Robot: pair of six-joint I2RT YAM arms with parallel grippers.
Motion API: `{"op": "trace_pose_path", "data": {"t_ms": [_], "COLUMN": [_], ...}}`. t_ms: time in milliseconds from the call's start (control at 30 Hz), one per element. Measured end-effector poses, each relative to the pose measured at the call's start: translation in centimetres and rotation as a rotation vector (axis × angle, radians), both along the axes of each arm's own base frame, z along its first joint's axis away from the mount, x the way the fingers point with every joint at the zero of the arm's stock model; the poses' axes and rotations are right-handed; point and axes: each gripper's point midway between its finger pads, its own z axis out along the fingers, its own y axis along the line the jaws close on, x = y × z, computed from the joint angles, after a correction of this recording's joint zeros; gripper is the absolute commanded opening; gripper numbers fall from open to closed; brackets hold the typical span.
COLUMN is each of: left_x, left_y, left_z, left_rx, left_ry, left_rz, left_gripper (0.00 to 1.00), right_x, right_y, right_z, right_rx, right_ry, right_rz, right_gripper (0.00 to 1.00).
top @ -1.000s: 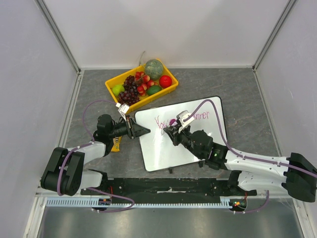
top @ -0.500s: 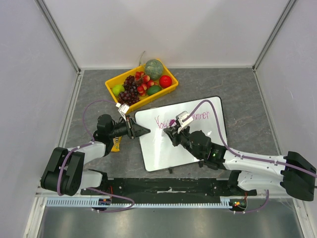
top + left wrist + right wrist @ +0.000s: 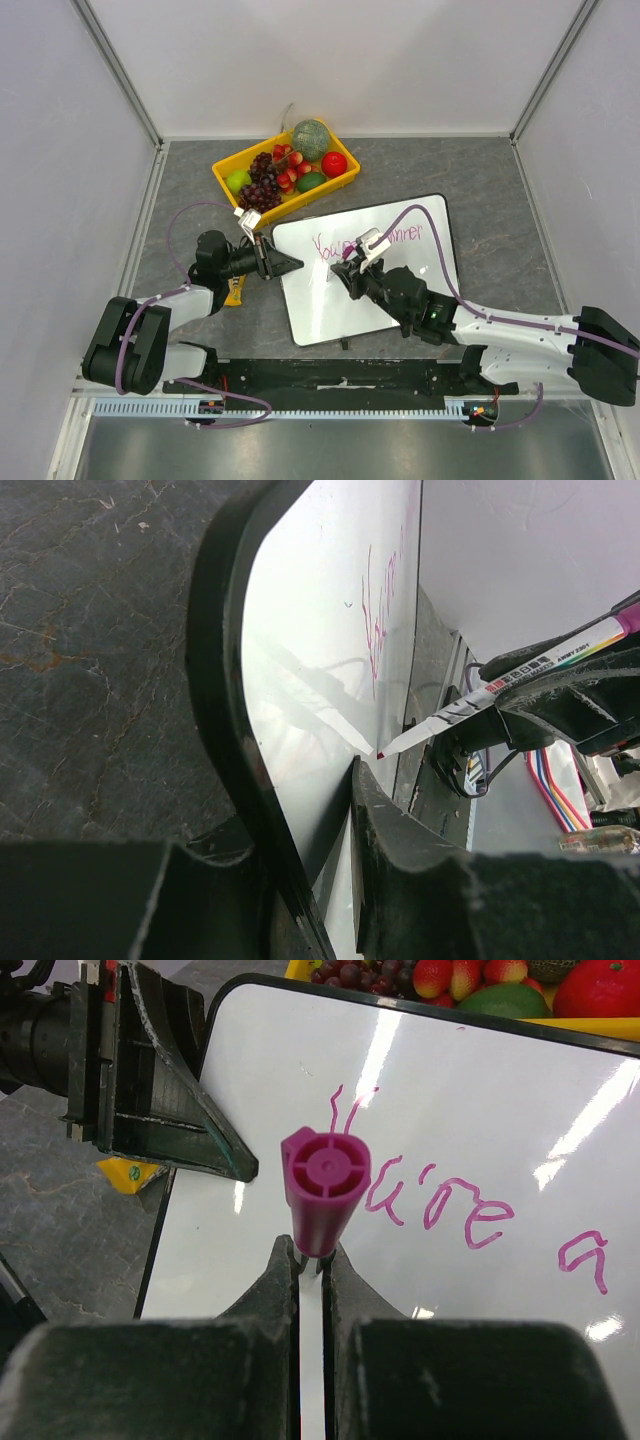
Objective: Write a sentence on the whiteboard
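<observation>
Overhead, a grey stone-patterned table [image 3: 480,190] fills the floor of a booth. Plain white walls [image 3: 330,60] close it on three sides, with slanted metal posts [image 3: 118,70] at the back corners.

The whiteboard [image 3: 330,305] is held tilted above the table, centre and towards the near side, turned slightly off square. It is glossy and throws back streaks of light. Magenta handwriting [image 3: 470,1222] runs along its far part; "'re a" is legible in the right wrist view, the rest is unclear.

The left gripper [image 3: 290,264] comes in low from the left. Its fingers are clamped on the whiteboard's left edge, with the black rim passing between them in the left wrist view.

The right gripper [image 3: 347,268] is over the board's upper middle, jaws closed tight on a marker [image 3: 322,1195] with a magenta cap end. In the left wrist view the marker's tip meets its own reflection on the board.

A yellow bin [image 3: 225,175] sits beyond the board's far left corner, just beside it. It holds dark grapes [image 3: 262,185], a round green melon-like fruit [image 3: 311,139] and a red fruit [image 3: 334,164].

A small yellow object [image 3: 234,292] lies under the left arm; what it is I cannot tell.
</observation>
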Motion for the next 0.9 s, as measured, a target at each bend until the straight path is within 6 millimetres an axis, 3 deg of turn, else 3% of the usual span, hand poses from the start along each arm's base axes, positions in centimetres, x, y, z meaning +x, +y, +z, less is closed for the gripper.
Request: {"op": "trace_pose_path", "data": {"t_ms": [900], "left_x": [-0.01], "left_y": [0.00], "left_z": [0.00], "left_rx": [0.000], "left_ry": [0.000], "left_rz": [0.000], "left_gripper": [0.02], "right_x": [-0.27], "right_y": [-0.13], "right_z": [-0.44], "right_rx": [-0.002], "right_ry": [0.018], "right_rz": [-0.001], "right_gripper": [0.00]}}
